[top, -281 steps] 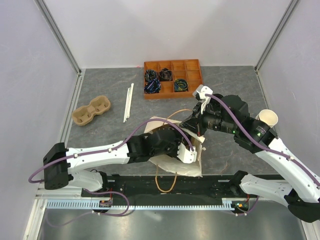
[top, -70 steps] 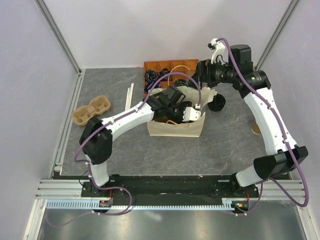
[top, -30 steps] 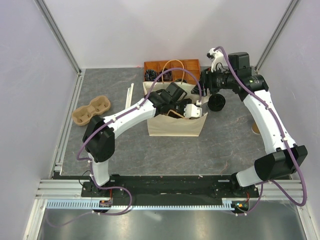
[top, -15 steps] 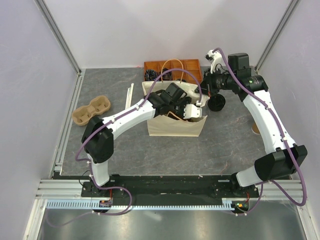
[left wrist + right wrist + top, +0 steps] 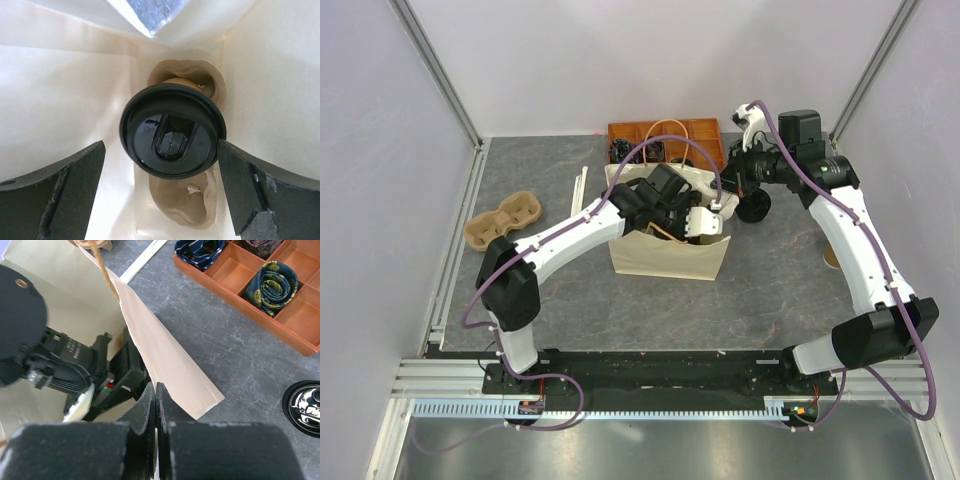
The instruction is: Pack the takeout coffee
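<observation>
Your left gripper point(image 5: 160, 192) hung inside the bag point(image 5: 60, 100) with its jaws as wide as they go, and it held nothing. Your right gripper point(image 5: 156, 405) was closed on the bag's rim, at the mouth. The coffee point(image 5: 171, 131) stood upright at the bottom of the bag. It seemed to sit in one well of a pulp carrier point(image 5: 177, 212), directly under the left gripper, between its two fingers and touching neither.

You could expect the cup to be light. Its thin paper wall would probably dent under a hard squeeze, and its black lid looked slick and might pop off. If you needed a hold, the wall just below the lid was the stiffest place, taken with gentle pressure.
</observation>
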